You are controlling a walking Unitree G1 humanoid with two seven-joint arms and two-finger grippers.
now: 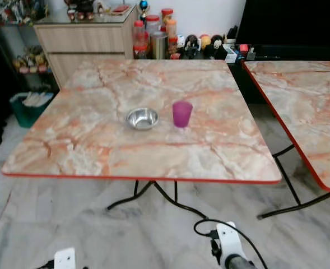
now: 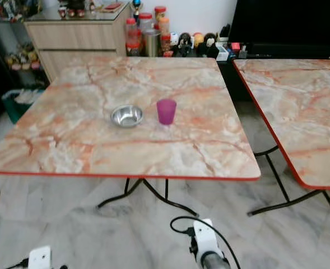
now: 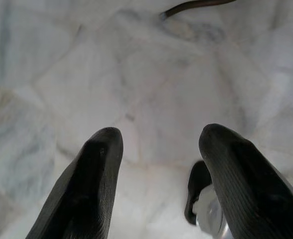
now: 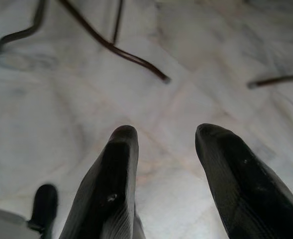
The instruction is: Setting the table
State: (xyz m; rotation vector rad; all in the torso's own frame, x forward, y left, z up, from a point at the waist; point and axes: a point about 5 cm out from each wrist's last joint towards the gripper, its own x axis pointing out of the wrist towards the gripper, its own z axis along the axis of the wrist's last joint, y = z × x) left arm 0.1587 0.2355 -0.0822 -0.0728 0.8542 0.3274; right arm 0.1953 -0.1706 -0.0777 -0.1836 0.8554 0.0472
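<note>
Marbled surface (image 1: 97,140), red-edged, on black folding legs: carries a steel bowl (image 1: 142,118) and, just beside it to the right, an upright purple cup (image 1: 182,113); the two stand apart, near the middle.

Second surface (image 1: 305,106) of the same pattern, to the right, separated by a gap.

Wooden cabinet (image 1: 83,39) behind, with jars (image 1: 153,33) and small figurines (image 1: 201,45) along the wall.

Left end effector (image 3: 158,144): hangs high over the pale marble floor (image 3: 151,84), fingers (image 3: 94,184) spread, holding nothing.

Right end effector (image 4: 163,144): likewise high above the floor in front of the table, fingers parted, empty.
</note>
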